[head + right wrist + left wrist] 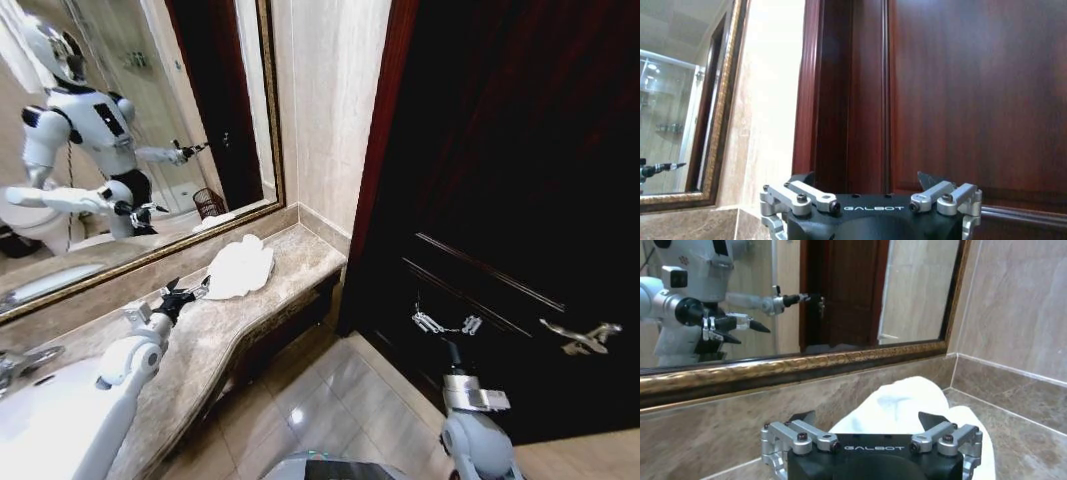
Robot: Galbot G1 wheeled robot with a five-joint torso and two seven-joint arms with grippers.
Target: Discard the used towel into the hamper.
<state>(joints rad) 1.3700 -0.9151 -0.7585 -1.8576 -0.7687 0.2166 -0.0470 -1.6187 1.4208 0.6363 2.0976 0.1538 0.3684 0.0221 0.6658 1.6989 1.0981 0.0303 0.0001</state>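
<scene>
Lying crumpled on the marble worktop [290, 262] under the mirror [130, 120], the white towel [240, 266] is partly blocked in the left wrist view by the gripper body. Left gripper [192, 291] sits just short of it, fingers spread wide, gripping nothing. Right gripper [445, 324] hangs open and empty by the dark door [500, 180]. Hamper [208, 203] visible as a mirror reflection.

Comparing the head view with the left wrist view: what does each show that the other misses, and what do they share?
Head view alone: the right end effector, open before the dark wooden door, the sink and the floor. Left wrist view alone: a close look at the left end effector's open fingers just short of the towel. Both: the white towel on the marble counter, the left end effector and the gold-framed mirror.
</scene>
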